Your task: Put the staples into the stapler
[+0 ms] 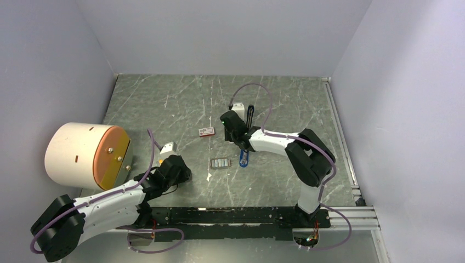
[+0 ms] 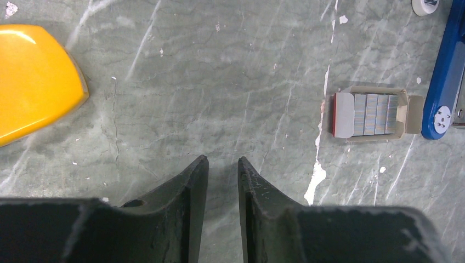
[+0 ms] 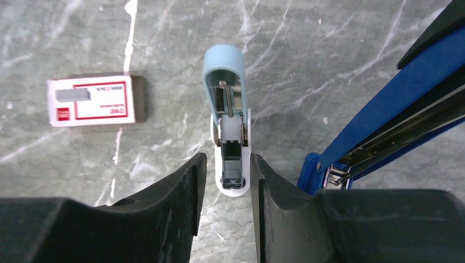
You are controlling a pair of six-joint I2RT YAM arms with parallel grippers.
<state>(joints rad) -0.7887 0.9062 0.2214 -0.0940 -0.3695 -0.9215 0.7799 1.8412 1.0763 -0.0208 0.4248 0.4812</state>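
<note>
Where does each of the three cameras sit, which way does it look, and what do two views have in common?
Top external: above and behind the robot, looking down at the table; the left gripper and right gripper show.
Left wrist: on the left wrist, looking down at the staples; its own fingers show.
Right wrist: on the right wrist, looking down at a pale blue piece between its own fingers.
Shared: both wrist views show the blue stapler.

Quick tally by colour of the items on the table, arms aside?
Blue: 2, stapler, pale piece
Grey: 1, staples
Red-white: 1, box
Yellow: 1, block
Cream: 1, drum
Total: 6
</note>
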